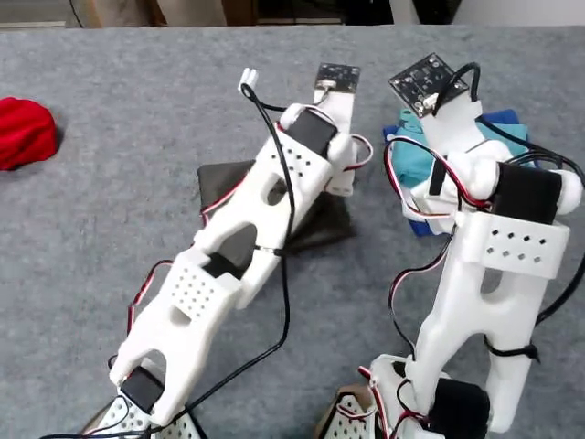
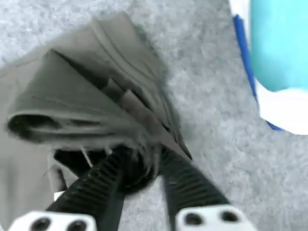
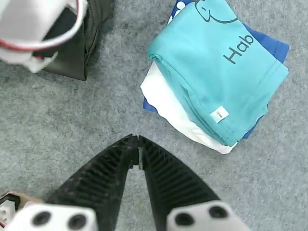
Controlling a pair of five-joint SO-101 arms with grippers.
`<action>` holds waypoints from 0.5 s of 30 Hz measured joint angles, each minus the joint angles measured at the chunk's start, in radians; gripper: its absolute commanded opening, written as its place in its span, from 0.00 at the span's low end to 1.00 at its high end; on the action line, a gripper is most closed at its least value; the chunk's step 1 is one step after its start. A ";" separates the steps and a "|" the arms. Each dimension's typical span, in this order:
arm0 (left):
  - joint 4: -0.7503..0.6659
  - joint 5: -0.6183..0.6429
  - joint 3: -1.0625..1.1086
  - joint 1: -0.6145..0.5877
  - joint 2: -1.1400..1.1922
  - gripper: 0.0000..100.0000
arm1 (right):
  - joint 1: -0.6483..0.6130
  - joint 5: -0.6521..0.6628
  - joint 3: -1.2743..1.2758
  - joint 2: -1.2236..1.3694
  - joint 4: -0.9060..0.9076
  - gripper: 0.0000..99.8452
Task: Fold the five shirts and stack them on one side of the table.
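Observation:
A dark grey shirt (image 2: 72, 96) lies partly folded at the middle of the table (image 1: 110, 82). My left gripper (image 2: 144, 161) is shut on a bunched fold at its edge, on the side facing the stack. The stack sits at the right: a teal shirt (image 3: 216, 67) on top, a white shirt (image 3: 168, 108) under it, a blue shirt (image 3: 276, 48) at the bottom. My right gripper (image 3: 138, 140) hangs shut and empty over bare table, just in front of the stack. A crumpled red shirt (image 1: 23, 133) lies at the far left edge.
Both arms stand side by side, the left arm (image 1: 265, 210) stretched across the dark shirt (image 1: 224, 178), the right arm (image 1: 494, 274) beside the stack (image 1: 411, 160). Grey felt covers the table. Open room lies between the red shirt and the dark one.

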 measured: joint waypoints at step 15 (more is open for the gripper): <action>0.025 -0.015 -0.020 -0.433 -0.258 0.02 | -0.144 0.000 0.115 0.121 -0.190 0.00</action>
